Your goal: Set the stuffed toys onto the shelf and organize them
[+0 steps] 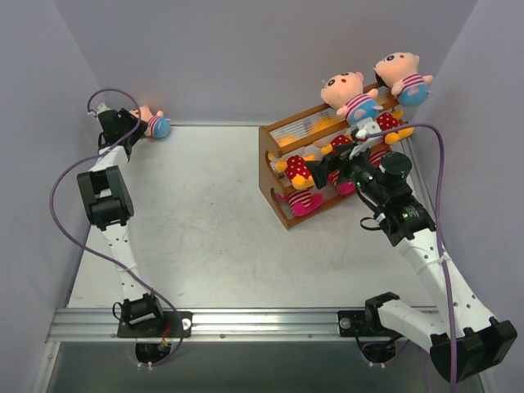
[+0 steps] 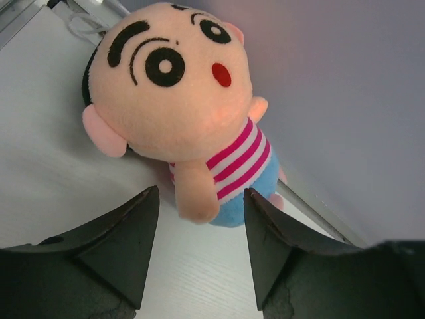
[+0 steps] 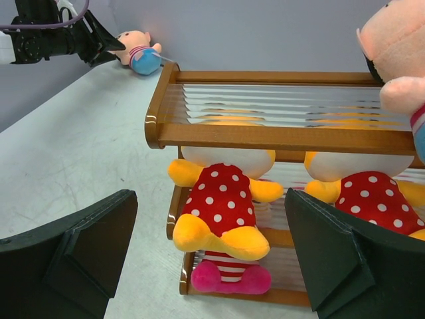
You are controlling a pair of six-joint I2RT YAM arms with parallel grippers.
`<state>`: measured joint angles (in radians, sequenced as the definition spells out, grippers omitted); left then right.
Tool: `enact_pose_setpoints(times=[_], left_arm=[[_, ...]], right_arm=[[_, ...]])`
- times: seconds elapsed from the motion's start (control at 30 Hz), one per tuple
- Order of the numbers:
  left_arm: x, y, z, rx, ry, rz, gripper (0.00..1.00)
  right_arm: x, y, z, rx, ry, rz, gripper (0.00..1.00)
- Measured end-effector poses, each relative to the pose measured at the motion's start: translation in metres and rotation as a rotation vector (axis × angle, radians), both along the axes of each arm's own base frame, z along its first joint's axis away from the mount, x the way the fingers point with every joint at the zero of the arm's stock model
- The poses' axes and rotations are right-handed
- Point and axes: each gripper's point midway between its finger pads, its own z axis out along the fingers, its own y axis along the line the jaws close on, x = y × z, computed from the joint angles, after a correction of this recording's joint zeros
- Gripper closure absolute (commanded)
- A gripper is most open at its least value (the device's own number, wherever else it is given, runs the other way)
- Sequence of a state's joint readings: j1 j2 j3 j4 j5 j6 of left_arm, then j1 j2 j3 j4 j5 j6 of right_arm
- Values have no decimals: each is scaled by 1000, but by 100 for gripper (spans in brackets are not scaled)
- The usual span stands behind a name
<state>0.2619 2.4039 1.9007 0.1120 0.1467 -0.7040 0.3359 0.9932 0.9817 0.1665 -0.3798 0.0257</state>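
The left arm (image 1: 123, 254) and the right arm (image 1: 434, 270) were built of white tubular links dotted with small dark screw holes, joined by chunky black motor housings and seated on black bases. A thin purple cable (image 1: 51, 196) trailed along the left one, and a second purple cable (image 1: 443, 188) ran along the right. The left gripper (image 2: 201, 246) and the right gripper (image 3: 209, 219) each had two matte black, wedge-shaped fingers (image 2: 126, 246) with a slightly grainy finish.

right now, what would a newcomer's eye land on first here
The orange-brown shelf at the far right of the table, two boy dolls perched on top and plush toys in red polka-dot outfits on the tier below. Then the lone boy doll lying in the far left corner, the left fingers open right at it.
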Motion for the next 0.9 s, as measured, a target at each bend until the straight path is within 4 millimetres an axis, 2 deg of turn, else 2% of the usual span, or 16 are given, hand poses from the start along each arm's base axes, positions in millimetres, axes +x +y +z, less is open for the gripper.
enact_pose_setpoints(times=[0.2,0.37,0.43,0.47,0.53,0.57,0.67,0.7,0.8,0.9], left_arm=[[21,-3,-10,-21,-25,-13,39],[27,-16,-22,-44,-17,-31,41],[28,-22,-25,-52,-15,-38,47],[29,-26,-26,-56,-13,-44,54],[29,-31,-27,-63,-12,-53,62],[29,-33,-26,-64,-13,-58,72],[30,-35,-26,-70,-15,-64,88],[29,-35,-26,-71,-15,-65,97],[27,-36,-31,-70,-18,-70,97],[15,-39,-41,-75,0,-77,98]], right_arm=[[1,9,0,-2,5,21,1],[-1,16,0,-6,8,37,0],[-2,19,0,-7,7,43,1],[-2,20,0,-8,7,45,1],[-4,22,2,-8,6,47,1],[-4,22,3,-7,3,47,1],[-5,25,5,-6,-2,51,1],[-6,26,5,-6,-2,53,1],[-7,28,5,-8,1,56,1],[-9,31,5,-16,-1,62,1]])
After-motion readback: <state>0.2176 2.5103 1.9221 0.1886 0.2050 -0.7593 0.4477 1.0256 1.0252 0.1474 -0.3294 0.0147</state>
